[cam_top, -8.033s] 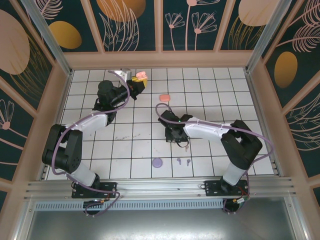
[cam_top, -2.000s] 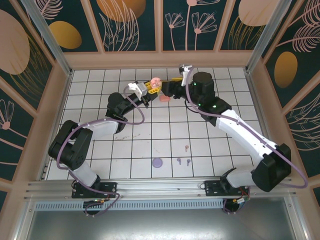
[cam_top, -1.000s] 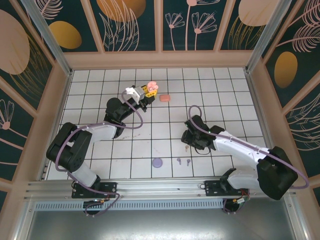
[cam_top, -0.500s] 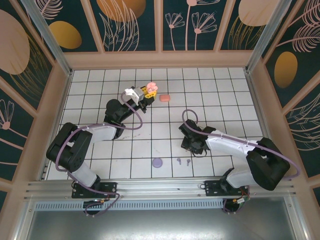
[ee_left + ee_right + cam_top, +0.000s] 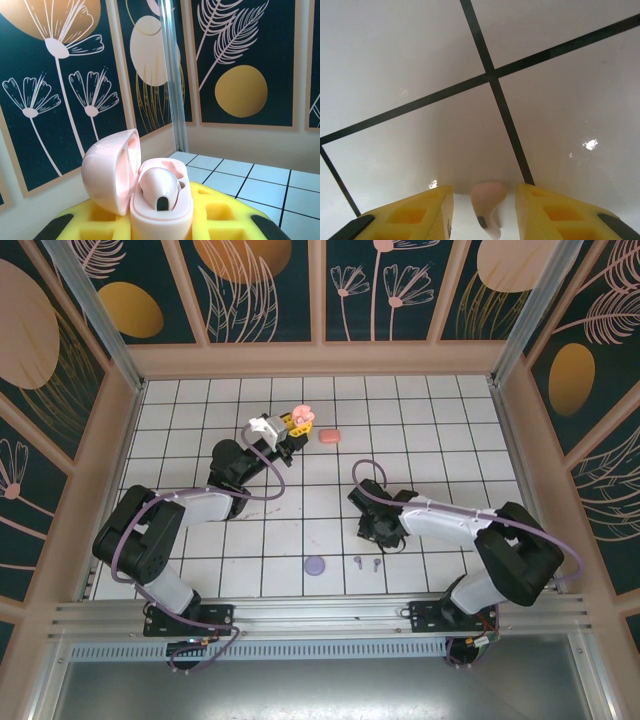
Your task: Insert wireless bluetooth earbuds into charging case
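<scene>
Looking through the right wrist camera, I saw a tan-peach bud (image 5: 487, 202) lying on the white table (image 5: 545, 75), down between the two yellow fingers of the right gripper (image 5: 485, 192). The fingers stood apart on each side of it with small gaps. So the gripper was open and had not pinched the bud yet.

Its twin bud (image 5: 157, 187) already sat in one hole of the tan-peach case (image 5: 160, 215). That case had its lid up. The left gripper (image 5: 290, 423) was closed tight on it, holding it up near the back of the table. I judged this pair half done: one bud in, one to lift and carry over.

Two purple buds (image 5: 358, 561) lay loose near the front of the table, just beside the purple case (image 5: 316, 565), not put away. A coral-red case (image 5: 330, 436) sat on the table near the left gripper. I could not tell what was inside it. I judged that most of the job was left.
</scene>
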You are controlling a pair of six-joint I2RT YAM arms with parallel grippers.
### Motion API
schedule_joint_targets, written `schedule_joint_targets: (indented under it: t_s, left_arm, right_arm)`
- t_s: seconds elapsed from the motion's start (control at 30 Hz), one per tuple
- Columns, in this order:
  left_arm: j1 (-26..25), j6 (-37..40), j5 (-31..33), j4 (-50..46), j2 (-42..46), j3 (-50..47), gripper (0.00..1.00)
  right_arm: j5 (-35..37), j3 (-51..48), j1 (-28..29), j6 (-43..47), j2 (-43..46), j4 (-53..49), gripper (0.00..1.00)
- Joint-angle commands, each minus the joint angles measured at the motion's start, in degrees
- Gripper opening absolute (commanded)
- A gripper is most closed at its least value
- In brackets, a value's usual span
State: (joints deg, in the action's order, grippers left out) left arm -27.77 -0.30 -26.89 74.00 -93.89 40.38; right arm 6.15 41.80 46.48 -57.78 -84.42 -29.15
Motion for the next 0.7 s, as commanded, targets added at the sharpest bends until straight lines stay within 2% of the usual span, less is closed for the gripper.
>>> schedule_joint_targets:
  t_s: [0.0, 0.67]
  left_arm:
    - [-0.4, -0.2, 0.1, 3.4, -0.1, -0.5, 0.00]
    - [-0.4, 0.0, -0.6, 1.9, -0.1, 0.2, 0.00]
  right_arm:
    - [2.1, 1.9, 0.5, 0.2, -1.5, -2.8, 0.38]
    - [3.0, 2.5, 0.5, 3.1, -4.8, -1.7, 0.27]
